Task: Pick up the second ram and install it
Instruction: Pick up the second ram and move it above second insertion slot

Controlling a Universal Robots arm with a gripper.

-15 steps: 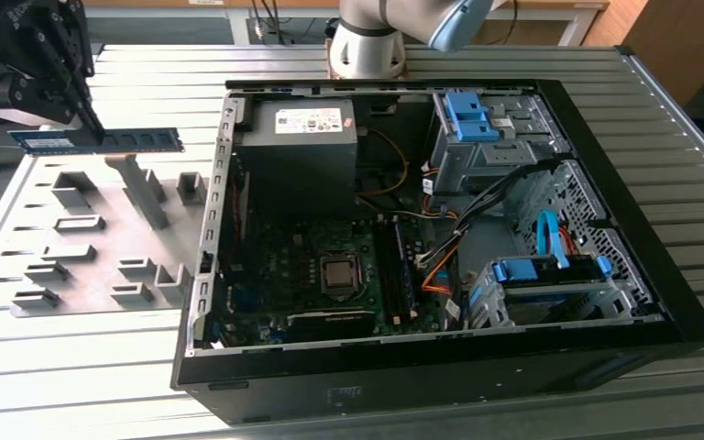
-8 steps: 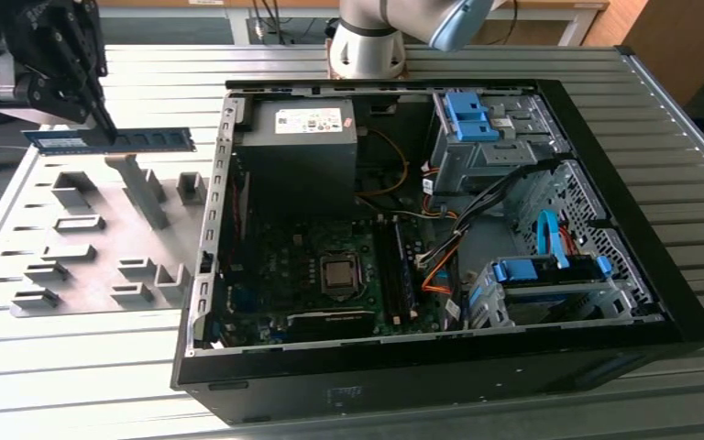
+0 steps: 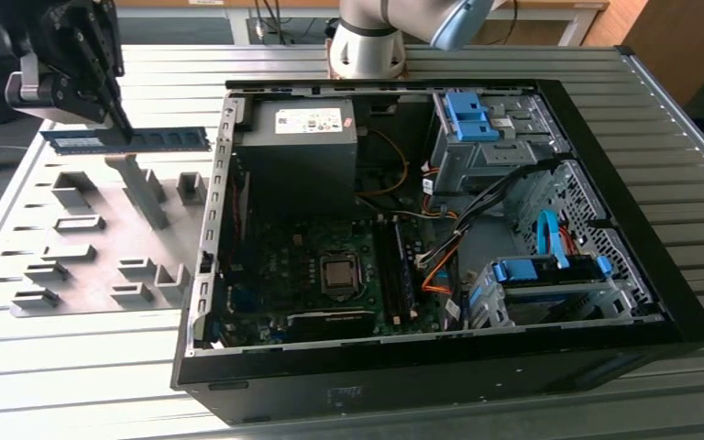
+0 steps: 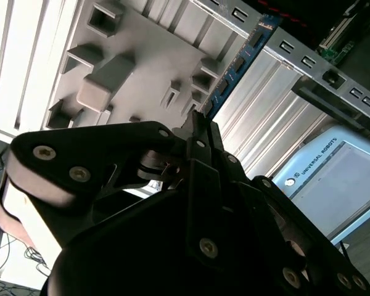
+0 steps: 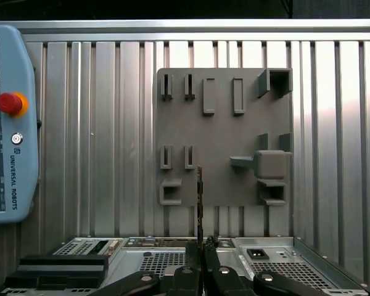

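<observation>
The black two-fingered gripper (image 3: 117, 133) hangs at the exterior view's upper left, its fingers pressed together on the second ram (image 3: 169, 139), a long, thin blue circuit-board stick with a row of small black chips. The stick lies level and lengthwise in the air, pinched near its middle, with both ends jutting past the fingers. It is held clear above the flat grey plastic fixture plate (image 3: 95, 197) with its raised holders and slots, touching none of them. In the first wrist view the gripper (image 5: 201, 250) grips the second ram (image 5: 200, 197) edge-on, so it reads as a narrow dark line over the fixture plate (image 5: 222, 132). In the second wrist view the gripper (image 4: 200, 126) clamps one stretch of the second ram (image 4: 240, 61), which runs away from it slantwise past the fixture plate (image 4: 142, 49). The plate rests on a ribbed silver aluminium table (image 3: 83, 385), just beside an open black computer case (image 3: 450, 376) lying on its side, with a green motherboard (image 3: 291, 275) and a grey box-shaped power supply (image 3: 297, 156) inside. A light-blue teach pendant (image 5: 6, 123) with a red button lies on the table, well apart from the plate.
</observation>
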